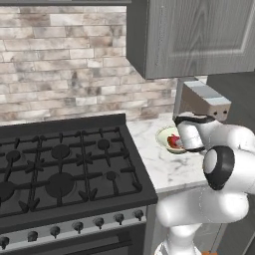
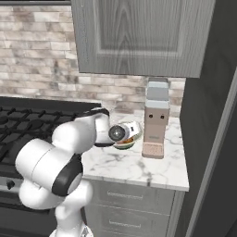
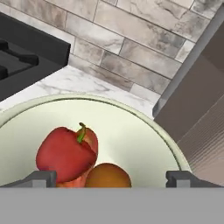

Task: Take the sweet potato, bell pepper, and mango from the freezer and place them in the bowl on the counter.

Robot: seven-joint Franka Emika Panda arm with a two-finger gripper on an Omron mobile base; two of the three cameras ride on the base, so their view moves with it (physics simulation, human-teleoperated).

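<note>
We see the gripper (image 3: 112,178) poised just over the bowl (image 3: 135,131), its two dark fingers (image 3: 41,178) spread as wide as the bowl's near span, one tip at each side of the hand view, with nothing between them; they hold nothing and touch none of the fruit. Inside the bowl the bell pepper (image 3: 65,154), bright red with a green stem, lies left of centre, and the mango (image 3: 108,176), smooth and orange, sits against its near right side, the two touching. A sliver of reddish-orange shows under the pepper, between it and the mango; we take it for the sweet potato (image 3: 72,183), though too little is visible to be sure. From the left base view the bowl (image 1: 163,135) stands on the white marble surface (image 1: 164,172), right of the black gas stove (image 1: 64,169) and near the brick wall, with a spot of red showing in it beside the arm's wrist. From the right base view the bowl (image 2: 125,144) peeks out below the hand, just left of a tall tan and grey appliance (image 2: 156,120) that stands on the same surface under the grey wall cabinet (image 2: 139,37).
</note>
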